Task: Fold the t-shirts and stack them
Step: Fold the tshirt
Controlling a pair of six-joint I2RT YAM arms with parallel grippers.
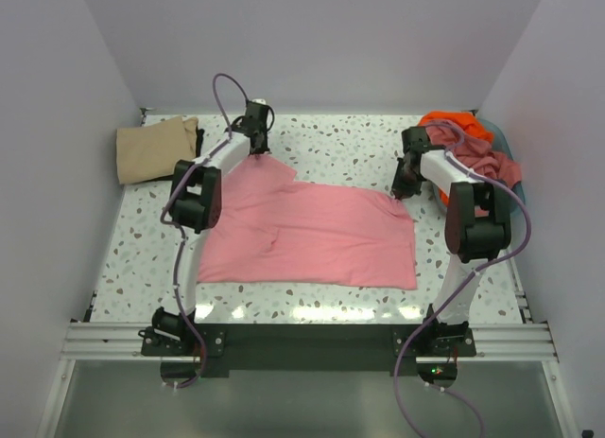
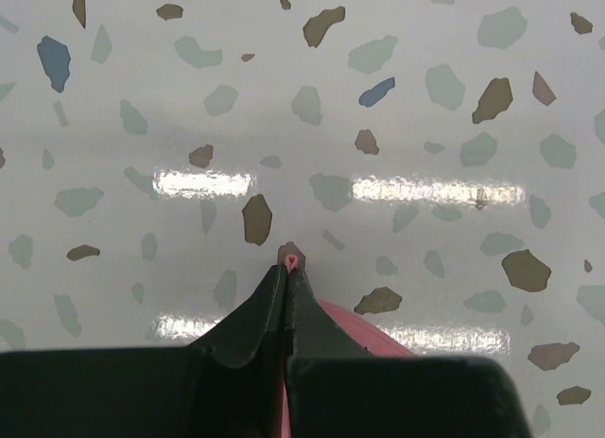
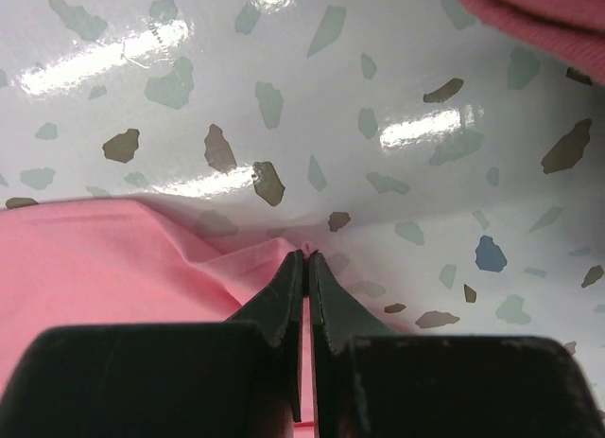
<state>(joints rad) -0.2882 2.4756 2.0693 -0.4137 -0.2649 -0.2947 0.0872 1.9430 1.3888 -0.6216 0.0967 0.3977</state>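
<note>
Cotton-soft, likely light and limp: holds pink t-shirt, spread flat on the counter, by two far corners, left gripper and right gripper each pinched closed on fabric.

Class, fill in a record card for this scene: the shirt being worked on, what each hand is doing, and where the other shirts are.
Shirt in work: pink shirt, spread on the table
Left hand: shut on the pink shirt's far left edge
Right hand: shut on its far right corner
Folded: tan shirt, far left corner of the table
Waiting: orange shirt and dusty pink shirt, heaped in the basket, far right
</note>
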